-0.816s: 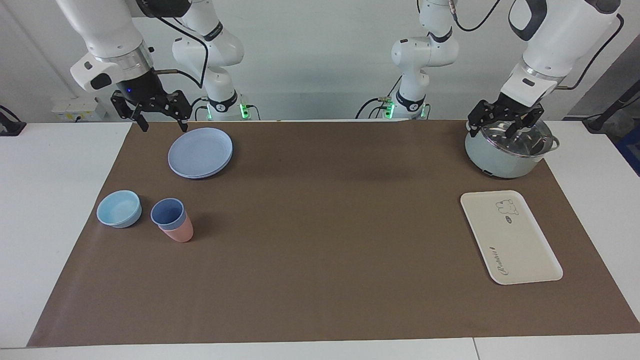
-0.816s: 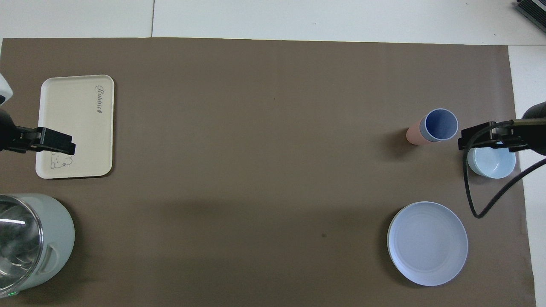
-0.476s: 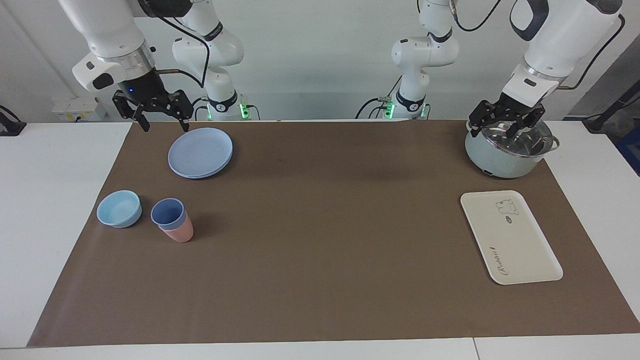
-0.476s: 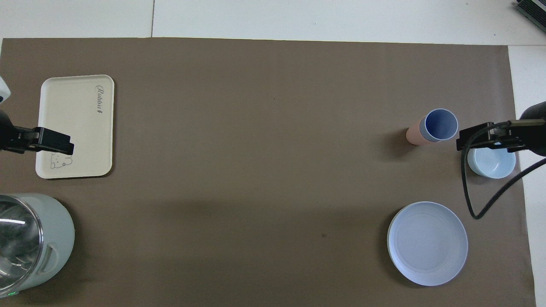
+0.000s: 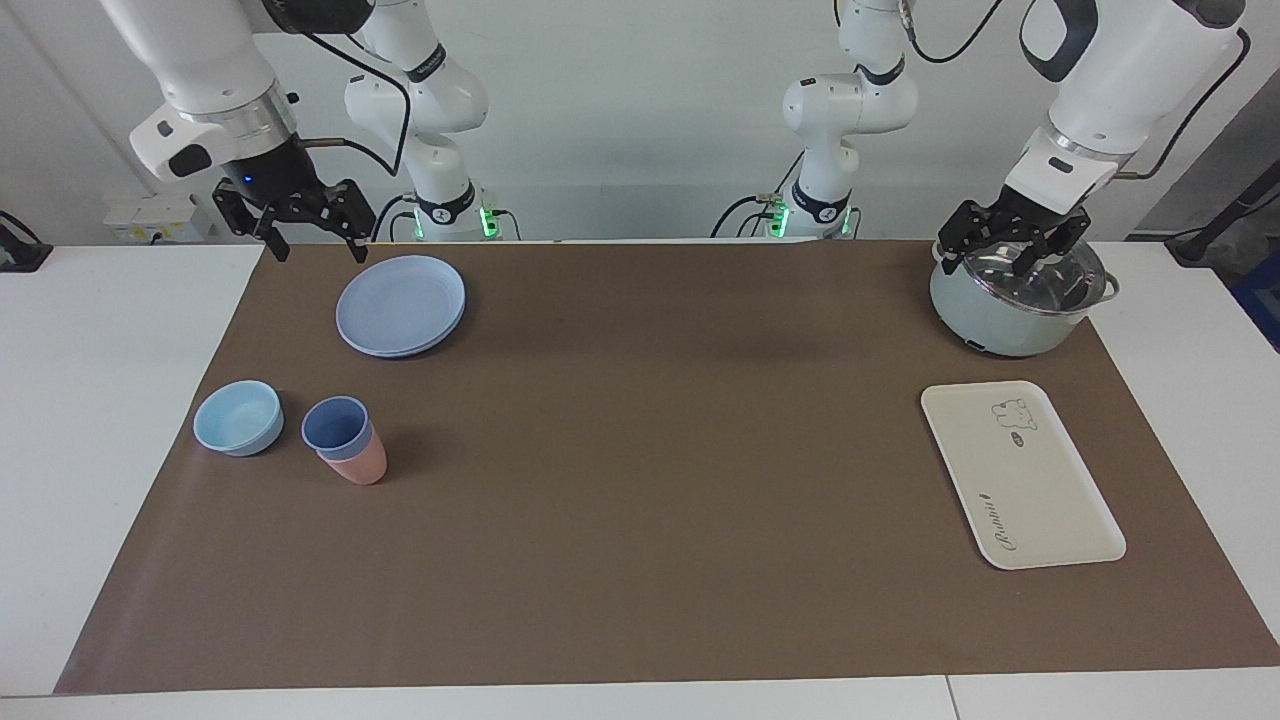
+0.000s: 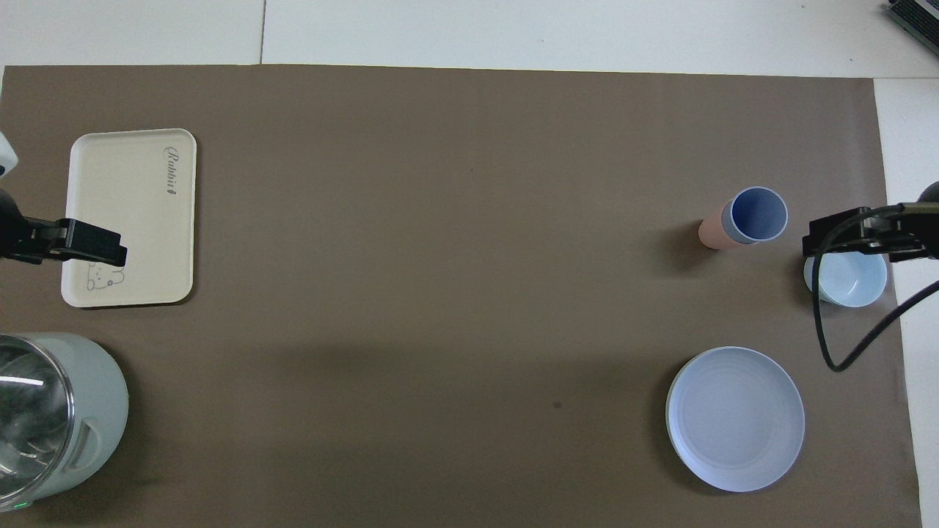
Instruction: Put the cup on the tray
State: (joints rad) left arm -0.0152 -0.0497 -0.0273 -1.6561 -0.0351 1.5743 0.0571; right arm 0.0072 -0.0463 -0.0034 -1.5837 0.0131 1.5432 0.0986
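The periwinkle-blue cup (image 5: 336,424) stands nested inside a salmon-pink tumbler (image 5: 362,465) toward the right arm's end of the table; it also shows in the overhead view (image 6: 760,214). The cream tray (image 5: 1020,480) with the bear drawing lies bare toward the left arm's end, also seen from overhead (image 6: 136,198). My right gripper (image 5: 320,248) hangs open and empty in the air near the cup and the light-blue bowl. My left gripper (image 5: 988,262) hangs open and empty in the air near the tray.
A light-blue low bowl (image 5: 238,417) sits beside the cup. A round blue plate (image 5: 401,303) lies nearer to the robots than the cup. A pale-green pot with a glass lid (image 5: 1015,300) stands nearer to the robots than the tray.
My right gripper has drifted slightly toward the right arm's end of the table. The left gripper has barely moved. The cup and the tray have not moved.
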